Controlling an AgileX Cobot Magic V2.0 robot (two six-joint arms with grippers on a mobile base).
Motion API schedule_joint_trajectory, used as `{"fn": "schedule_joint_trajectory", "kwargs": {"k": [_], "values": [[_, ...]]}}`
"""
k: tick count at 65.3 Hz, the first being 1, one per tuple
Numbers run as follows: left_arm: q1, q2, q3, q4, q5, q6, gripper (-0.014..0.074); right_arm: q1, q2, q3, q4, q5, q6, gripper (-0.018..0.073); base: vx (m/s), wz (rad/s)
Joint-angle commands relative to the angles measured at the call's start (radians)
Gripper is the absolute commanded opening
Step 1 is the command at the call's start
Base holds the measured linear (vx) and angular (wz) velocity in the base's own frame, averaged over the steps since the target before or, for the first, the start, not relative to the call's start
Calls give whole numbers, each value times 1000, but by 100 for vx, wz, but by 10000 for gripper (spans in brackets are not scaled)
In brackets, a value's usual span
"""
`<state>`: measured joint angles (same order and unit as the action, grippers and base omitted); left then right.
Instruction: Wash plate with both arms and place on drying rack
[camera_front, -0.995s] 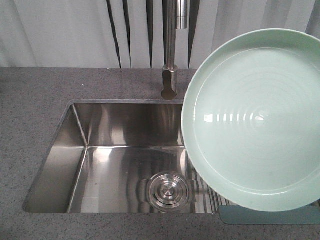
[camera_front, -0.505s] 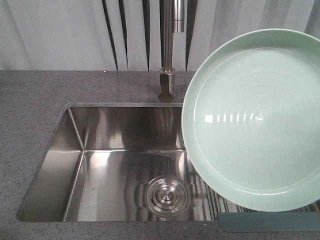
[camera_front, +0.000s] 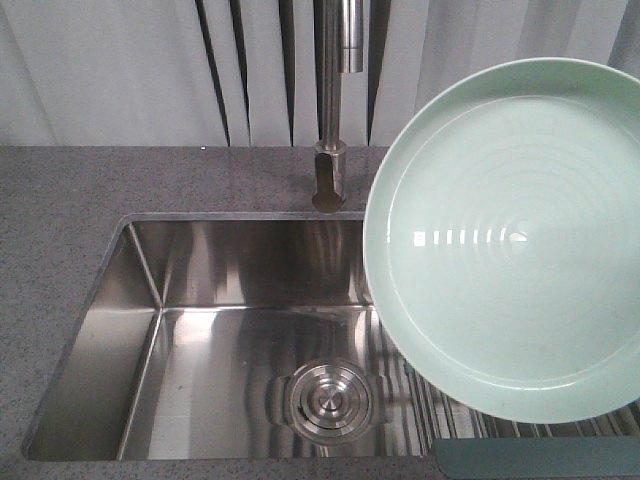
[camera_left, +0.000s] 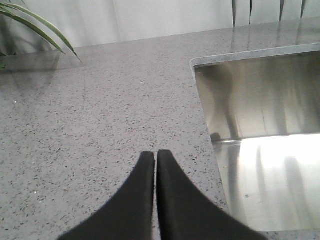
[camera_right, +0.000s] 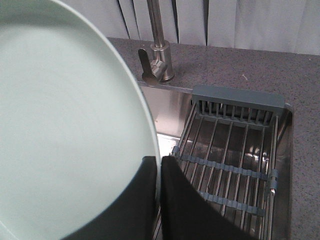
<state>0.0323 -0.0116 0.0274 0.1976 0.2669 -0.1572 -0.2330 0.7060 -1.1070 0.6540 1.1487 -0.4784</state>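
Front and wrist views of a sink station. Grey speckled countertop (camera_front: 60, 200) surrounds the basin on all visible sides; stainless sink (camera_front: 240, 260) occupies the lower half of the front view.

The plate (camera_front: 510, 240), pale mint green with faint concentric rings, fills the 3 o'clock side of the front view, its face turned toward that camera and held in the air in front of the sink's right part; whether it touches anything below cannot be told.

The drying rack (camera_right: 235, 105), steel rods in a grey-blue frame, spans the sink's right portion; in the right wrist view it lies at 4 o'clock of the plate.

Faucet (camera_front: 330, 150) stands at 12 o'clock behind the basin; round steel drain (camera_front: 328, 400) sits at 6 o'clock on the basin floor.

Right gripper (camera_right: 160, 162): fingers clamped on the plate's rim, one on each face.

Left gripper (camera_left: 156, 155): fingers pressed together with nothing between them, over the countertop, the sink's edge at its 2 o'clock.

Green plant leaves (camera_left: 35, 25) enter the left wrist view at 10 o'clock.
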Motion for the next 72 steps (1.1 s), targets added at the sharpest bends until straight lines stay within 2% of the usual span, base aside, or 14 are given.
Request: {"fn": "schedule_joint_trajectory", "kwargs": {"k": [1,72], "values": [[-2,-14,19,2,-79,-5,-6,0,6,-24,39,-56,-2,-6,2,-1],[-2,-14,19,2,-79,-5,-6,0,6,-24,39,-56,-2,-6,1,-1]]}}
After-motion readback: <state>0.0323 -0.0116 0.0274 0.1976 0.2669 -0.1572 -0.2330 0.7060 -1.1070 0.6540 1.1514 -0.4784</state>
